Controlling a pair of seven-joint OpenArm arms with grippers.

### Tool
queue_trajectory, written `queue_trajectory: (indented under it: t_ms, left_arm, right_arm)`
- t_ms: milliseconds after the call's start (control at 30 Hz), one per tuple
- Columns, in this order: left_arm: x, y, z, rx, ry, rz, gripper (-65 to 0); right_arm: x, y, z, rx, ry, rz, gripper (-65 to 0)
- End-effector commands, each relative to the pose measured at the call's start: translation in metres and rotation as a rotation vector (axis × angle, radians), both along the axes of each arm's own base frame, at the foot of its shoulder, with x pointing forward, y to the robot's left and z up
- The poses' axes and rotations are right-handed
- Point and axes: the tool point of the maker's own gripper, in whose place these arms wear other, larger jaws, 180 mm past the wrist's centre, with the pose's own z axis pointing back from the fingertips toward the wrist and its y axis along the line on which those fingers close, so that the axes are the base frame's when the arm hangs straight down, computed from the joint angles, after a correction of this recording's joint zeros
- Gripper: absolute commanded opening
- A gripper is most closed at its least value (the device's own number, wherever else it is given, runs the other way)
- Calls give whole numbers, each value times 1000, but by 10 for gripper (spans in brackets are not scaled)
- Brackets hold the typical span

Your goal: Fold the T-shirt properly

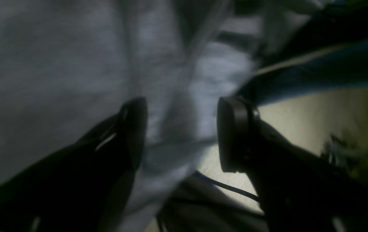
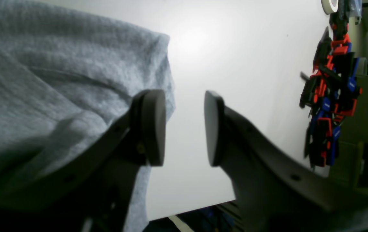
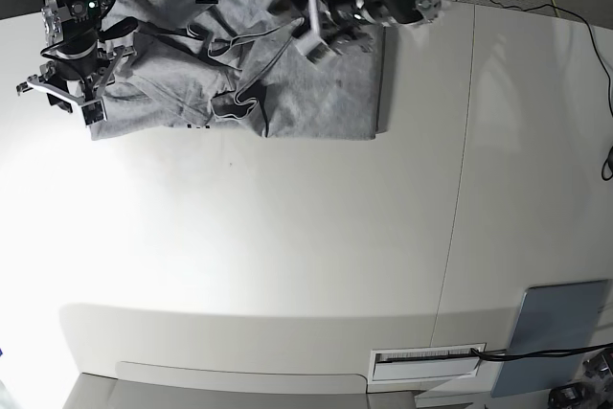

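The heather-grey T-shirt [image 3: 316, 102] lies crumpled along the table's far edge, with a bit of black lettering showing near its top. My left gripper [image 3: 314, 31] hovers over the shirt's upper middle. In the left wrist view that gripper [image 1: 182, 135] is open, with a loose fold of the T-shirt [image 1: 58, 80] behind and between the pads, not pinched. My right gripper [image 3: 62, 98] is at the shirt's left end. Seen from the right wrist, it [image 2: 184, 129] is open over bare white table, the T-shirt [image 2: 58, 74] edge just left of one pad [image 2: 151, 127].
A grey-blue flat panel [image 3: 560, 337] and a white label strip [image 3: 426, 359] lie at the table's near right. A pile of red, blue and black clips [image 2: 332, 96] sits at the table edge beyond my right gripper. A black cable [image 1: 226, 187] runs below the left gripper.
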Motion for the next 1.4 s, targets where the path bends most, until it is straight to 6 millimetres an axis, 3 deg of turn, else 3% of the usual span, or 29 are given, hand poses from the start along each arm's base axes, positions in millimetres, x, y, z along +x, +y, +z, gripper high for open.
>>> queue_trajectory:
  t_ms: [0, 167, 300, 433, 633, 767, 833, 1000, 1100, 1267, 1367]
  left_arm:
    - [-2, -16, 16, -72, -22, -15, -320]
    - [-13, -54, 40, -167, -82, -131, -320]
    - [0, -69, 60, -225, -114, -153, -320]
    - [31, -63, 63, -192, -175, -106, -320]
    - [94, -19, 62, -125, -262, 98, -320]
    - [135, 34, 60, -69, -297, 267, -363]
    - [146, 63, 57, -39, -303, 328, -382]
    - [148, 116, 56, -46, -313, 411, -382]
    - [148, 138, 55, -55, -297, 481, -382]
    - [147, 147, 56, -54, -302, 495, -382]
    - [147, 145, 57, -69, -293, 492, -382]
  right_arm:
    - [6, -3, 12, -26, -37, 9, -444]
    - [5, -3, 12, -26, -35, 7, -444]
    - [5, -3, 12, -26, -35, 7, -444]
    - [5, -4, 12, -27, -34, 7, -444]
    - [6, -11, 18, -61, -67, -27, -444]
    - [2, -20, 21, -62, -82, -79, -444]
    - [-6, -25, 17, -11, -70, -106, -444]
    - [-19, -55, 15, 121, -69, -165, -444]
    - [-25, -63, -2, 332, -24, -194, -444]
    - [-30, -38, -24, 686, 53, -163, -444]
    - [-36, -40, -30, 656, 92, -143, -444]
